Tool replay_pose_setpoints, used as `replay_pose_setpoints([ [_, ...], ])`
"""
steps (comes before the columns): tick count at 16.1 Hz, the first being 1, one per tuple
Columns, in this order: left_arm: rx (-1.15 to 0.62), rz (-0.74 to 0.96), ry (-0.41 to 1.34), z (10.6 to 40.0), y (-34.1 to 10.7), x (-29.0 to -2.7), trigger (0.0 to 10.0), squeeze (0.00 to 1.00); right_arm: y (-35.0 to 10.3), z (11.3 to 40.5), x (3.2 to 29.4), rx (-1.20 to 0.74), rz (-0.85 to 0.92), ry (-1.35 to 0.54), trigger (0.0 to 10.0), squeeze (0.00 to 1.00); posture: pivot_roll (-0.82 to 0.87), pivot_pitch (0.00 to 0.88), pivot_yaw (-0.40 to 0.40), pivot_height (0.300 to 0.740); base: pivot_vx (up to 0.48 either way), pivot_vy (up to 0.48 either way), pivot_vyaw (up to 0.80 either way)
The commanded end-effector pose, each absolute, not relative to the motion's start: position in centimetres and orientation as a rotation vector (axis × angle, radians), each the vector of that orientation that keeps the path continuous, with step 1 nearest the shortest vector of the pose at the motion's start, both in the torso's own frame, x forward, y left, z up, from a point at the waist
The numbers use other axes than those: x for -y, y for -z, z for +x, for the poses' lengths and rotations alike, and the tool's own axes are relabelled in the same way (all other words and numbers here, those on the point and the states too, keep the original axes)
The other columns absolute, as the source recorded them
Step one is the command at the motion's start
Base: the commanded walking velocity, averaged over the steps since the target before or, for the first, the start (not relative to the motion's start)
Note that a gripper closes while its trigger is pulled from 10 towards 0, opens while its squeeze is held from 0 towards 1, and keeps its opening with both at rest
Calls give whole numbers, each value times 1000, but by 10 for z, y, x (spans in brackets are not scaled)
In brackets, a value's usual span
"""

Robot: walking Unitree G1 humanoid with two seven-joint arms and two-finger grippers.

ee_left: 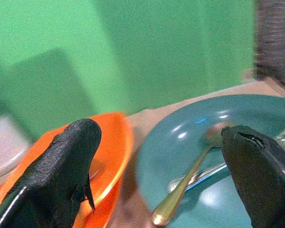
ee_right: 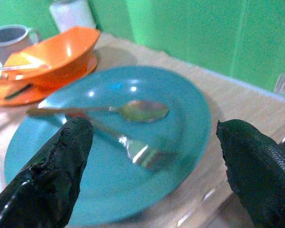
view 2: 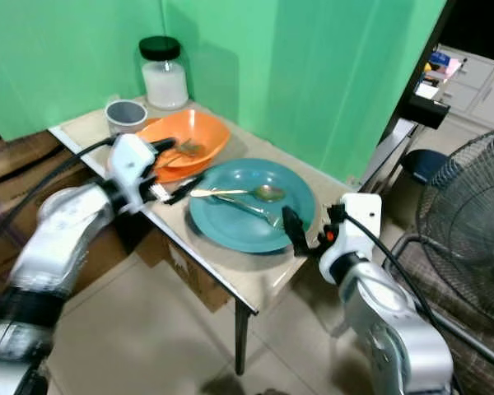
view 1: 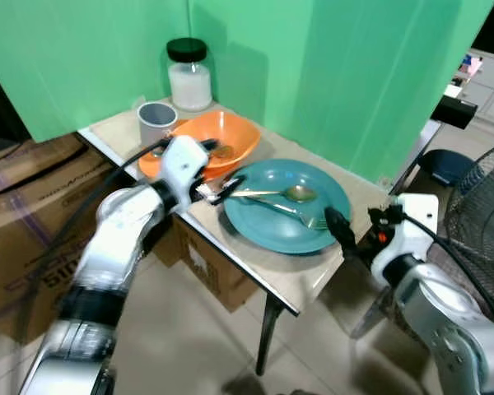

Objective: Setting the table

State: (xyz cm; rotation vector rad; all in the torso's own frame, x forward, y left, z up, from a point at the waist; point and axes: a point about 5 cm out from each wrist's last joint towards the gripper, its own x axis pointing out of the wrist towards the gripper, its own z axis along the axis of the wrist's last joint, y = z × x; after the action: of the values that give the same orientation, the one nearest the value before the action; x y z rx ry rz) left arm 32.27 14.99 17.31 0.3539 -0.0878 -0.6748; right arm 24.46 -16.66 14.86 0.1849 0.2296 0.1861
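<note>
Left eye view: both grippers flank the plate (view 1: 267, 226), with spoon (view 1: 290, 194) and fork (view 1: 295, 214) lying on it.

From the left: a cup (view 1: 156, 121) and a jar (view 1: 188, 76) stand at the back of the table (view 1: 288, 280), then an orange bowl (view 1: 230, 136) on an orange saucer. The left gripper (ee_left: 156, 156) reaches in from the plate's left rim, fingers apart, its tips well above the table. The spoon and fork cross the middle of the plate, touching or nearly so. The right gripper (ee_right: 152, 161) hovers at the plate's right rim near the table edge, fingers spread wide, empty. Risks, as I judge them: the left fingers could push the spoon handle sideways rather than pinch it, sliding it against the fork; either gripper nudging the rim could shift the plate toward the near table edge.
</note>
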Motion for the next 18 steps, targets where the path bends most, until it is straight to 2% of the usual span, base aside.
replay_pose_setpoints([
  [1,75,354,624,318,-177,-153,10000,671,-149,248,169,-211,178,-158,10000,0,-70,0,-47,740,0,0,0],
  [2,66,337,564,310,-175,-156,10000,1000,-149,248,169,-199,160,-144,10000,0,-70,0,-39,740,0,0,0],
  [3,67,315,495,301,-173,-159,10000,1000,-149,246,169,-181,137,-128,10000,0,-70,0,-37,740,0,0,0],
  [4,59,307,383,297,-171,-164,10000,0,-147,242,169,-177,112,-108,10000,0,-69,0,-33,740,0,0,0],
  [7,41,246,323,281,-165,-160,10000,0,-137,231,165,-190,169,-65,10000,0,-77,0,-20,740,0,116,-260],
  [11,4,247,305,279,-163,-156,10000,0,-133,226,165,-193,180,-47,10000,0,-81,0,-17,740,0,480,-781],
  [18,-19,265,349,280,-165,-155,10000,0,-136,234,165,-185,161,-53,10000,0,-68,0,-22,740,0,480,-781],
])
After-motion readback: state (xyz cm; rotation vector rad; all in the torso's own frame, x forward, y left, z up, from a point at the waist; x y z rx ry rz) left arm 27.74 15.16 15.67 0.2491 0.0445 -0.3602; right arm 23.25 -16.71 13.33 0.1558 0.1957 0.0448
